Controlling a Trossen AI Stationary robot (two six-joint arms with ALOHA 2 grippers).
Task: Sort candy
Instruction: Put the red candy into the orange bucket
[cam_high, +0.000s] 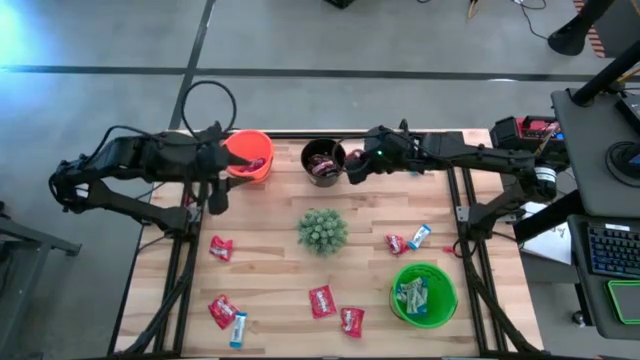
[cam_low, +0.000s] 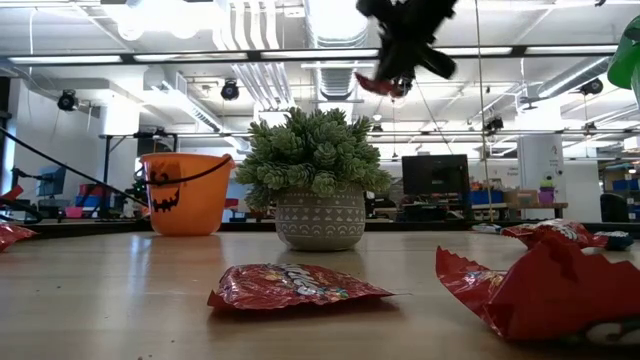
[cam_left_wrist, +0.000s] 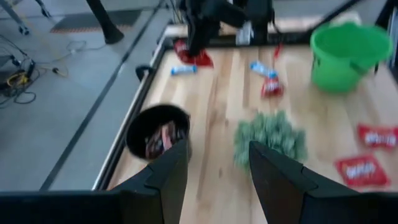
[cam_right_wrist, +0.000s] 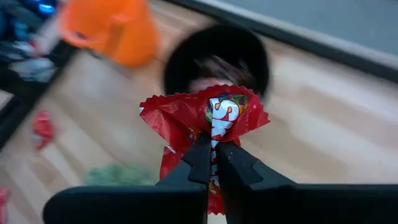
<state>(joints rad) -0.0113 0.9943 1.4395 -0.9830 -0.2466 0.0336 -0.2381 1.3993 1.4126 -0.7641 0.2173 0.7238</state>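
near the worktop's far edge, beside the black bucket (cam_high: 323, 160), the right gripper (cam_high: 352, 172) holds one red candy (cam_right_wrist: 208, 127) in the air, jaws pinched on its middle, long axis in line with the fingers. printing on the wrapper is partly legible. other candy (cam_high: 322, 300) lies flat toward the near edge. the left gripper (cam_high: 217, 196) hangs by the orange bucket (cam_high: 249, 155), jaws spread.

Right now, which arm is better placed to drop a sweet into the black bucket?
Right. The right gripper already pinches a red sweet beside the black bucket. The left gripper is open and holds nothing, by the orange bucket.
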